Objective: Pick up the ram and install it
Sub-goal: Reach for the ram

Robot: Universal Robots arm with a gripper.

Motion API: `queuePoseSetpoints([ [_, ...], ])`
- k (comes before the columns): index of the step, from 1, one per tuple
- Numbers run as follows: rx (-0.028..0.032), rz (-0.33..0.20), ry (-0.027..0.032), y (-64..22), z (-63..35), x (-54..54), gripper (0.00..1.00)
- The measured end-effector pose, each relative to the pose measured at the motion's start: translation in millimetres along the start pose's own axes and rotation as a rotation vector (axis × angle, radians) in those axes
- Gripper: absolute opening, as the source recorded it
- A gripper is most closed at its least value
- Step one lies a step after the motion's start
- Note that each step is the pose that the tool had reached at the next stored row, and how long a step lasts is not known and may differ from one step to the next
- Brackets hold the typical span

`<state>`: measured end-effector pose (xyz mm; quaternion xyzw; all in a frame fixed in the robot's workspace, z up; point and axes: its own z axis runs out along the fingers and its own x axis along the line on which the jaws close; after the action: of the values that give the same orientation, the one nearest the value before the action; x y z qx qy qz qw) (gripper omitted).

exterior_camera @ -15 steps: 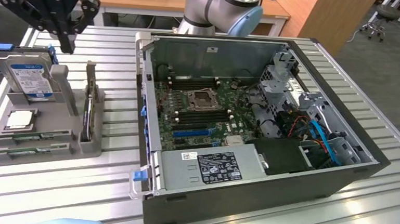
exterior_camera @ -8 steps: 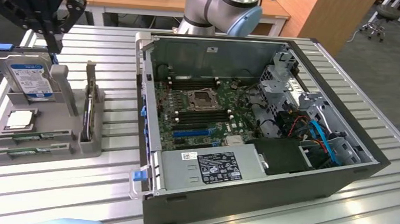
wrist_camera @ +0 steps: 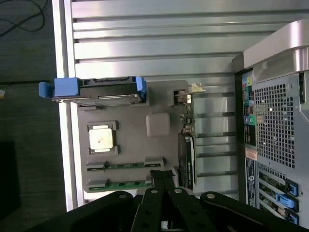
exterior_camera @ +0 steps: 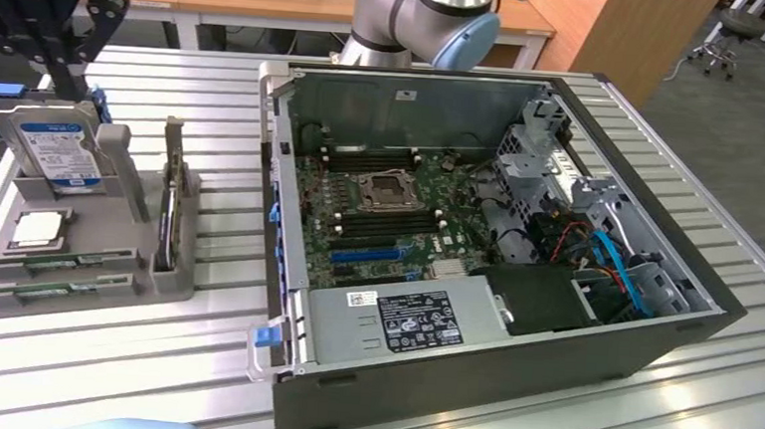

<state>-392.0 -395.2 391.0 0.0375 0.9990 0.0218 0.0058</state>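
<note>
— Where does your gripper [exterior_camera: 69, 74] sit?
— At the exterior view's left, above the grey holder [exterior_camera: 166, 283] by the table's [exterior_camera: 107, 367] edge. Your fingers [wrist_camera: 155, 180] are pressed together with nothing between them.
— And the ram [exterior_camera: 72, 260]?
— Two sticks stand on their long edges, side by side, in the holder's end farthest from the upright hard drive [exterior_camera: 57, 150], just beside the silver CPU [exterior_camera: 39, 228].
— Further right?
— The open computer case [exterior_camera: 480, 360] takes the table's middle, with its motherboard [exterior_camera: 370, 204] exposed.
</note>
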Motion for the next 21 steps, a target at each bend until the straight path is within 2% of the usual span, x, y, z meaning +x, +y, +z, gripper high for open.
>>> queuePoseSetpoints([
  [12, 0.0004, 0.0, 0.0043, -2.3, 0.0, 35.3, 0.1],
  [21, 0.0003, 0.0, 0.0046, -2.4, -0.1, 36.7, 0.1],
])
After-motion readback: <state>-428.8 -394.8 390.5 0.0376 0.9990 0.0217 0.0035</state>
